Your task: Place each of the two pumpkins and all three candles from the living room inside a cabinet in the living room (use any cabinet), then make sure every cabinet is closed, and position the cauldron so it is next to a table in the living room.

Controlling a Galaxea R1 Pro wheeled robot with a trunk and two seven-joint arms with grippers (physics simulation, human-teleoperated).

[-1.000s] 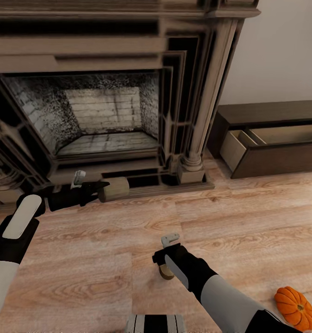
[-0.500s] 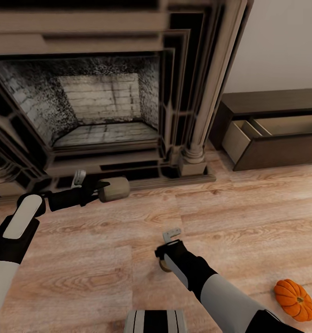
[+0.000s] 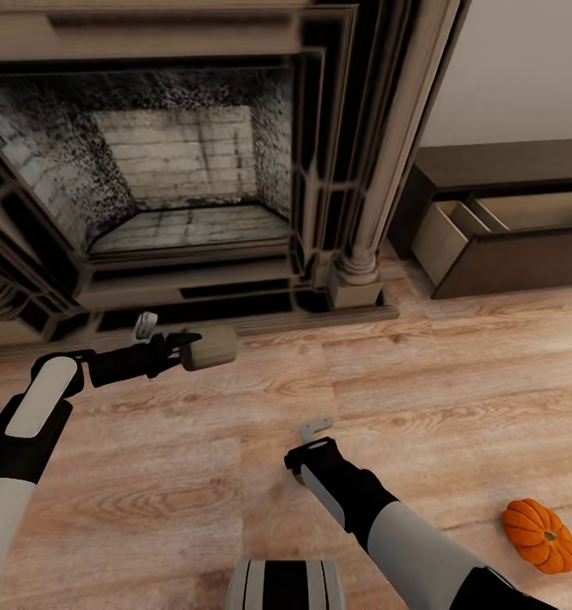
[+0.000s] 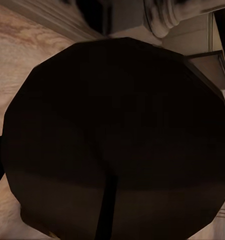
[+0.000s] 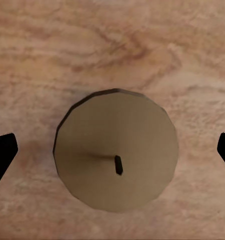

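Right wrist view: open right gripper (image 5: 112,150) straddles upright beige flat-topped candle (image 5: 116,156) on wood floor (image 5: 112,40); descend centred, then close; left gripper (image 3: 186,346) holds 1 tan candle (image 3: 211,346).

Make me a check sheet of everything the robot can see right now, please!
Surface: pale wood plank floor.
Job's things: one squat tan candle held in the left claw; another tan candle upright on the floor under the right claw; ribbed orange pumpkin on the floor; dark-brown wood cabinet with a drawer open.
Clutter: nothing seen.
Claws: left shut on a candle; right open, either side of its candle.
Cables: nothing seen.
Surroundings: beige-and-black columned fireplace, white wall.
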